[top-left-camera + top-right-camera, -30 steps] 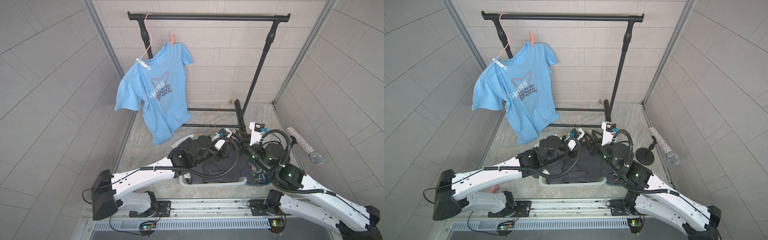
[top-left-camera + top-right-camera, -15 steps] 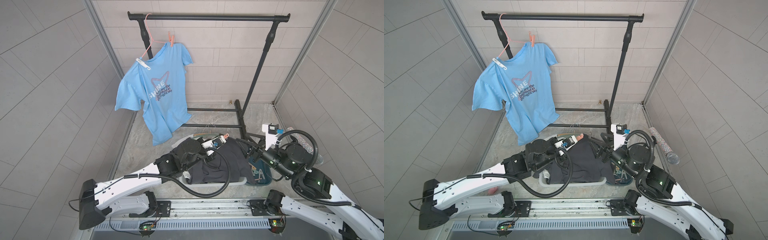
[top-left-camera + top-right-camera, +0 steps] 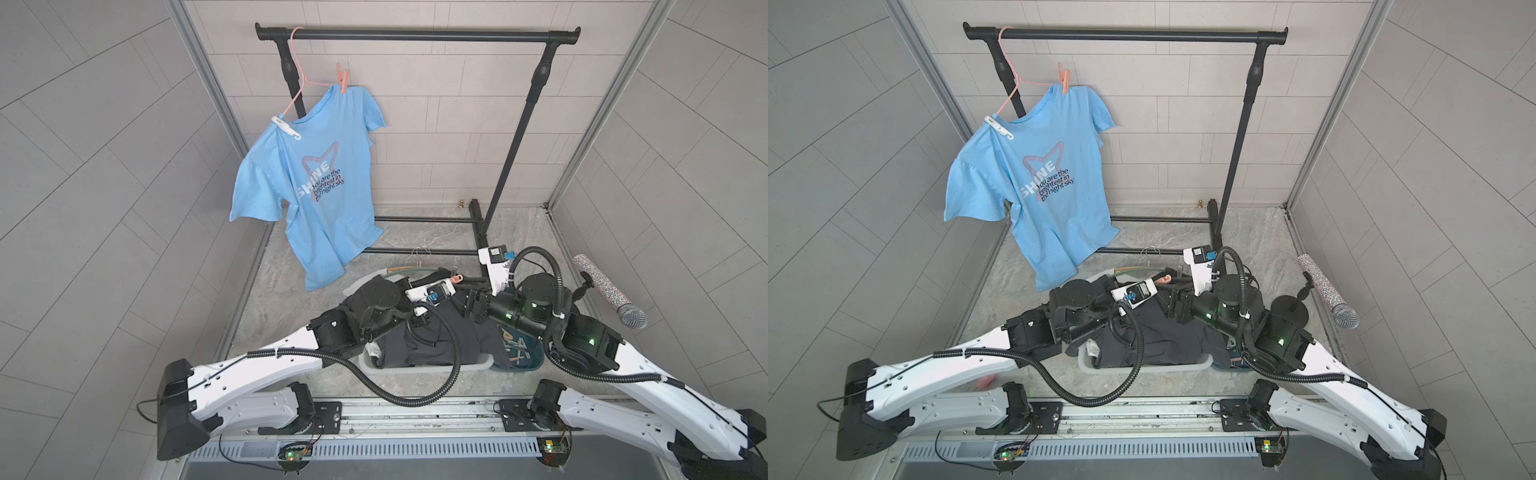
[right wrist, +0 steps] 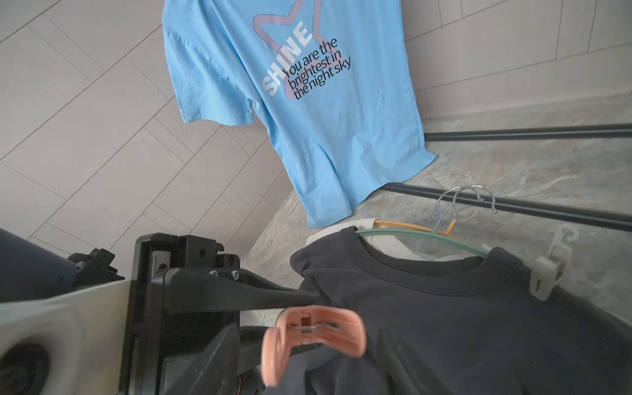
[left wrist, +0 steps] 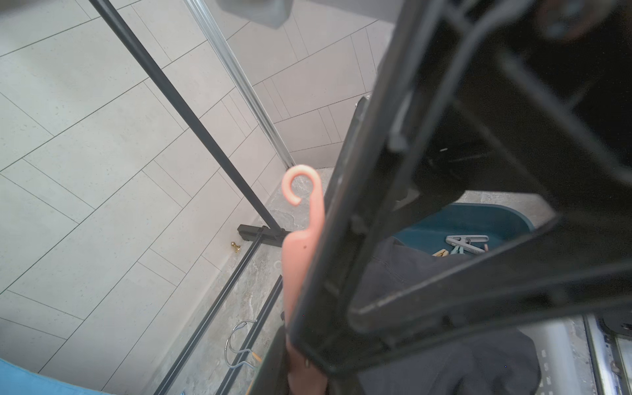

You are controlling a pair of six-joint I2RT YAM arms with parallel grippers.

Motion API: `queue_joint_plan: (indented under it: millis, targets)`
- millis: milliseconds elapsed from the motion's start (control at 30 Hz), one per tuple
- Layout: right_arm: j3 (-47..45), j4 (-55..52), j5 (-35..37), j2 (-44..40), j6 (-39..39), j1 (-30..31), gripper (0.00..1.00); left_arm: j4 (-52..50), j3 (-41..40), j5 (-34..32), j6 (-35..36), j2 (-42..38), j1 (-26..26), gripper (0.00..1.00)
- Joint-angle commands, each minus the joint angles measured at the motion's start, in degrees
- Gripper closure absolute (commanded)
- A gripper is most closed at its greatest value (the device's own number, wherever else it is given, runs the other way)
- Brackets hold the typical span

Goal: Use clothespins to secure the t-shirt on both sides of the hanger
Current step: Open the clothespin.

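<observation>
Right pincer, gape unclear, has swung back beside coral clothespin clamped in left pincer.

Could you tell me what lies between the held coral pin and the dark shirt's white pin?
Only the dark shirt lies there, as the right wrist view shows.
</observation>
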Motion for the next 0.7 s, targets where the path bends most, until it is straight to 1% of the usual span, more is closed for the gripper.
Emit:
queue_joint_plan:
  millis: [0,67,133,233,333,400,433,467,500,567,633,667]
  targets:
    - [-0.69,4.15,1.36,-0.58,4.06,-0.08,0.37,1.91,-0.64,1.30,1.21,-1.29,-0.28,1.00]
    - [-1.67,6.51,1.54,-0.83,5.38,-0.04,0.41,1.29,-0.86,2.51,2.52,-1.47,-0.30,1.00]
    - [-1.69,6.90,1.84,-0.88,5.56,-0.03,0.44,1.28,-0.79,2.31,2.84,-1.47,-0.23,1.00]
    - [-1.58,6.97,1.73,-0.54,5.58,-0.06,0.53,0.30,-0.01,1.75,3.44,-1.23,-0.28,1.00]
    - [-1.44,6.76,1.64,-0.19,5.18,-0.08,0.65,0.05,0.30,1.23,3.82,-1.07,-0.28,1.00]
    - [-1.13,6.44,1.69,-0.09,4.68,-0.07,0.70,-0.04,0.62,0.04,3.53,-0.73,-0.28,1.00]
    - [-1.10,6.31,1.80,-0.06,4.38,-0.08,0.74,-0.15,0.83,-0.56,3.27,-0.49,-0.28,0.97]
    - [-0.95,6.04,1.88,-0.20,3.76,-0.07,0.76,-0.50,1.17,-0.99,2.92,-0.25,-0.30,0.90]
    - [-0.87,5.77,2.17,-0.20,3.17,-0.07,0.78,-0.99,1.45,-1.04,2.54,-0.15,-0.34,0.81]
    - [-0.37,4.22,3.79,-0.14,1.29,-0.06,0.84,-1.65,1.97,-1.23,0.89,-0.14,-0.27,0.54]
    - [0.30,2.83,6.16,-0.02,-2.34,-0.08,0.91,-1.86,2.16,-1.51,-1.69,-0.64,-0.27,0.41]
    - [0.58,2.23,7.62,0.06,-4.25,-0.07,0.94,-2.12,2.25,-1.69,-2.96,-1.06,-0.07,0.37]
